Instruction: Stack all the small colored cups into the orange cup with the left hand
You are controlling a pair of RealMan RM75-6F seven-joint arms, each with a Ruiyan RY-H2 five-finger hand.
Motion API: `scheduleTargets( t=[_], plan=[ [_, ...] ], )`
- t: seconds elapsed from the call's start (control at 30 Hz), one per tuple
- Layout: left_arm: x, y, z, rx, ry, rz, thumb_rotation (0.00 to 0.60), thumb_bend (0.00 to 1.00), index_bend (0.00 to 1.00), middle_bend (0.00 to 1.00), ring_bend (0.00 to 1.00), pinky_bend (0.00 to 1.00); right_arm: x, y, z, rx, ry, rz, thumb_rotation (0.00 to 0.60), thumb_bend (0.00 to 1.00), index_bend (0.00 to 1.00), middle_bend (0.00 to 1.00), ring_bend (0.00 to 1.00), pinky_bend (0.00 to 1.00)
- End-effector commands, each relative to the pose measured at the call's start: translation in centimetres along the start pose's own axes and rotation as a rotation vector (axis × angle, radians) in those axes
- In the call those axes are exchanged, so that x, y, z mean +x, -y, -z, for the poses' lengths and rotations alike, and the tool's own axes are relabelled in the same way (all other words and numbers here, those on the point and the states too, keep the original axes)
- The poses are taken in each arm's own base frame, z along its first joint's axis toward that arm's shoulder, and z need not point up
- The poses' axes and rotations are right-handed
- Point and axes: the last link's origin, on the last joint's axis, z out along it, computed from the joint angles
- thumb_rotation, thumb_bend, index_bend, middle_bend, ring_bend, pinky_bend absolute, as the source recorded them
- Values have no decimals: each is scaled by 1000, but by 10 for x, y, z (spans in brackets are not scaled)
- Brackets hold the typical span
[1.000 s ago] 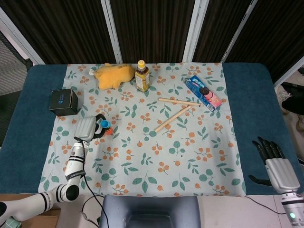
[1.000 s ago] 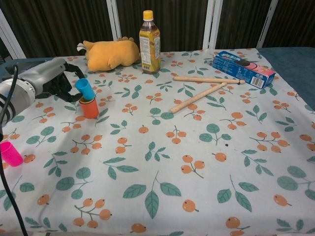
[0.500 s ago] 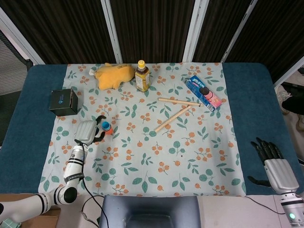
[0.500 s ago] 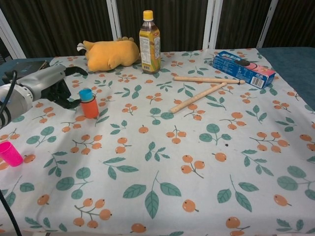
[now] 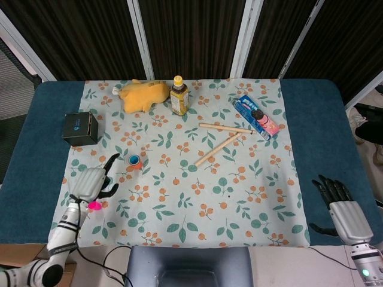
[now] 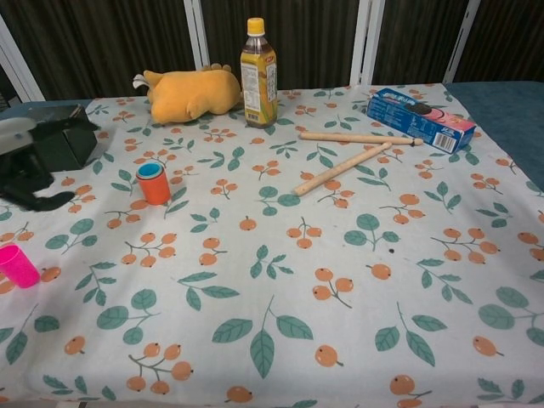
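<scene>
One blue cup (image 6: 150, 170) sits nested in the orange cup (image 6: 155, 188) toward the counter's left edge. Left hand (image 5: 91, 183), fingers spread and empty, hovers above the remaining pink cup (image 6: 17, 265) near the front-left corner.

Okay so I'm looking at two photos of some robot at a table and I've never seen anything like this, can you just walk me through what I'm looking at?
This is a two-armed robot with finger hands. One picture looks down from its head, the other from its chest. The left hand is open above a pink cup, holding nothing. The right hand hovers open above the table edge. On the floral cloth stand an orange cup with a blue cup nested inside. Also there: a plush toy, a drink bottle, two wooden sticks, a cookie box and a black box.
</scene>
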Motion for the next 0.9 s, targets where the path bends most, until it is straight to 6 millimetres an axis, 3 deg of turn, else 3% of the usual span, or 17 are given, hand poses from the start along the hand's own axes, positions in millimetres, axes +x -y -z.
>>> scheduleTargets(
  t=[0.03,0.27,0.73,0.9],
  plan=[
    [0,24,31,34,31,3,600,366,108,1000,1000,1000,-1,1,0,8,5,1,600,140,0,0,0,0],
    [-13,45,48,75,86,10,600,367,143,1000,1000,1000,-3,5,2,23,10,3,600,140,0,0,0,0],
    [-27,53,58,77,119,-18,600,366,179,1000,1000,1000,-5,6,2,30,15,5,600,140,0,0,0,0],
    [-33,59,53,99,127,-24,600,365,251,1000,1000,1000,-5,6,2,30,14,6,600,140,0,0,0,0]
  ],
)
